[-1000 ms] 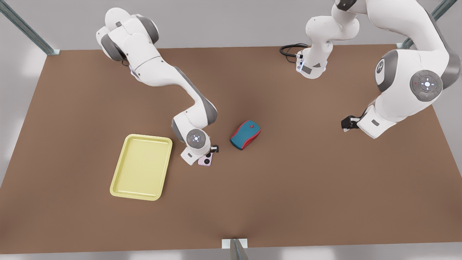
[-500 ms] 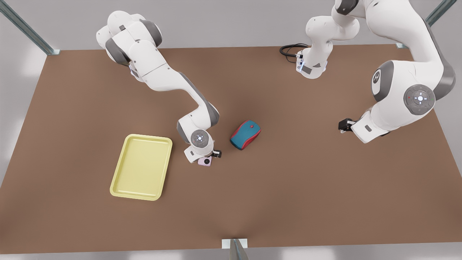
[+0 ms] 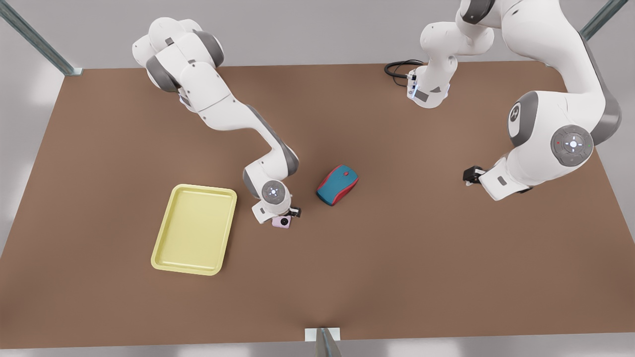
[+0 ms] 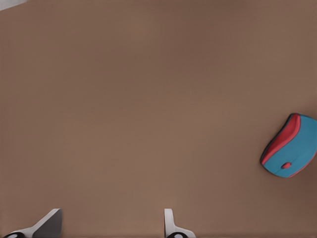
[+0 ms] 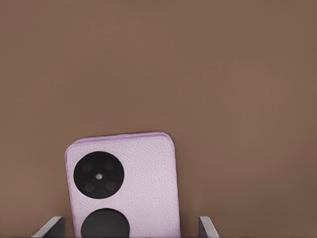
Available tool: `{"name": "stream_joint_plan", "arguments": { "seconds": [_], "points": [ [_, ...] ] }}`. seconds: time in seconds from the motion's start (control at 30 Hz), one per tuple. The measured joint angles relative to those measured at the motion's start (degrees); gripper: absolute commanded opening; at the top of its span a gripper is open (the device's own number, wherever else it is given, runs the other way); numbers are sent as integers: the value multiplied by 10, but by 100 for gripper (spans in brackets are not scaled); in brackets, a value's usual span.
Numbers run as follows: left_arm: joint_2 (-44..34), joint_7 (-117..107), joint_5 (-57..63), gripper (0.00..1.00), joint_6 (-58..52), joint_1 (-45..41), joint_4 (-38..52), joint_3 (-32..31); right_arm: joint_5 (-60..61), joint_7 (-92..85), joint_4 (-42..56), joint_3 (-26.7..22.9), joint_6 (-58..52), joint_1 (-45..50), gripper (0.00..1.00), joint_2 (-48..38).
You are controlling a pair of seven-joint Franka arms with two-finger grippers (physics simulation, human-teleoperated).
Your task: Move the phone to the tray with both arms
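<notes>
Brown table (image 3: 446,258) carries 3 things. Pale yellow tray (image 3: 194,229) lies toward front view's left. Lilac phone (image 3: 282,222) lies flat just right of tray, apart from it. Blue-and-red mouse (image 3: 337,185) sits near phone, toward table's middle.

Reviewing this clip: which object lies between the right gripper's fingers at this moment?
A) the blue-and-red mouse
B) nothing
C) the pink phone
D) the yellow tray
C: in the right wrist view the phone lies between the spread fingers of the right gripper, flat on the table.
</notes>
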Motion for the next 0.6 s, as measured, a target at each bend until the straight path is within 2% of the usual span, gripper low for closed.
{"name": "stream_joint_plan", "arguments": {
  "seconds": [0.4,0.43,0.5,0.6],
  "points": [
    [5,12,1,100,7,0,0,0,0,-3,-4,1,34,1,100,10],
    [5,13,1,100,7,0,0,0,0,-3,-4,1,35,1,93,10],
    [5,14,1,100,8,1,0,0,0,-4,-3,1,36,0,85,10],
    [5,16,1,100,8,1,0,0,1,-5,-3,1,38,0,81,10]
  ]
}}
